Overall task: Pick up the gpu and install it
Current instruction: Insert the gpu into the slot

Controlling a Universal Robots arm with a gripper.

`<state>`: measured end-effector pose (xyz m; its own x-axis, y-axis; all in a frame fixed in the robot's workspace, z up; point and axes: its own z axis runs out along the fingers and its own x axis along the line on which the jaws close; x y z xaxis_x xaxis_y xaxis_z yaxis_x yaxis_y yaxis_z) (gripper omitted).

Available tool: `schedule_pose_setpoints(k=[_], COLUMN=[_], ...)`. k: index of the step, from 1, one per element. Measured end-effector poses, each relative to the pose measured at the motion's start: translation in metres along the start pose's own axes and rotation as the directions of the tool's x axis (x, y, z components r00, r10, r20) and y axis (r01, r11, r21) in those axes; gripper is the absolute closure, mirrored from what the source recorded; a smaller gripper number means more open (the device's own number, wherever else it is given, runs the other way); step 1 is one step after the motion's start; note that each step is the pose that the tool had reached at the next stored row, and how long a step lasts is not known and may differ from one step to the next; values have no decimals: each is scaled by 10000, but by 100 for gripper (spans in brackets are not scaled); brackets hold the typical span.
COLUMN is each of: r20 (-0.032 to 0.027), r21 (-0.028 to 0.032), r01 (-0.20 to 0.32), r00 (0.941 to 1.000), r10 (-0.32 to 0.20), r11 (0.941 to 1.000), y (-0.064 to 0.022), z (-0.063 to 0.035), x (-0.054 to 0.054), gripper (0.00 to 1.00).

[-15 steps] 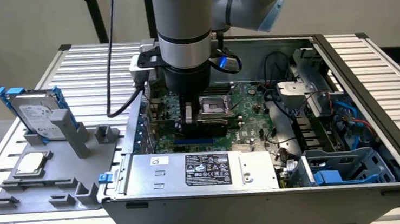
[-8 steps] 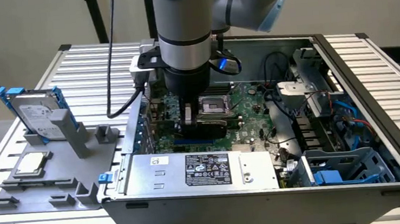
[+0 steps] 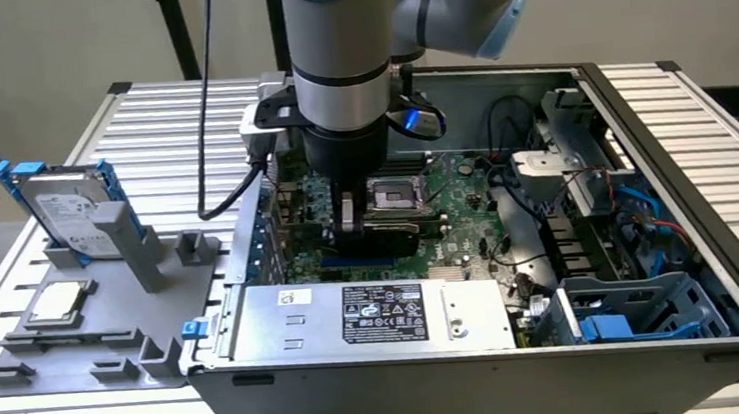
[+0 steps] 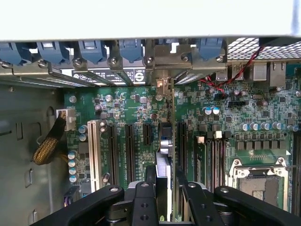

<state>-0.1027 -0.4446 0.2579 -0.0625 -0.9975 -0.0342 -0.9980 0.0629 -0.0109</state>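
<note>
I've got the gpu [image 4: 165, 155] standing on edge, upright, down inside the open case, its lower edge at the expansion slots of the motherboard [image 4: 207, 117]. In the wrist view I see the card end-on as a thin strip running from my fingers toward the rear wall, its silver bracket [image 4: 162, 84] up against the row of blue slot clips [image 4: 89, 49]. The gripper [image 4: 166, 188] is closed on the card's top edge, one black finger on each face, jaws nearly together with just the card's thickness between them.

Room is tight here. Empty black slots [image 4: 128, 150] flank the card on one side, the memory slots and the CPU socket [image 4: 258, 181] lie on the other. In the exterior view the arm [image 3: 345, 79] drops straight down into the case [image 3: 685, 139], with the power supply [image 3: 366, 318] along the near wall and the case's side wall just beside the wrist on the exterior view's left. Outside, the grey fixture tray [image 3: 88, 352] holds the hard drive [image 3: 69, 213] with blue rails and the CPU chip [image 3: 60, 302], well apart from the arm
</note>
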Motion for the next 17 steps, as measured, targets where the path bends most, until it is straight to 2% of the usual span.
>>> schedule_pose_setpoints(k=[8, 17], r20=[1, -10], r21=[-28, -31], r01=[0, -1], r00=[10000, 10000], r10=[0, 1], r11=[10000, 10000], y=[0, 0], z=[6, 22], x=[-8, -8], gripper=[73, 73])
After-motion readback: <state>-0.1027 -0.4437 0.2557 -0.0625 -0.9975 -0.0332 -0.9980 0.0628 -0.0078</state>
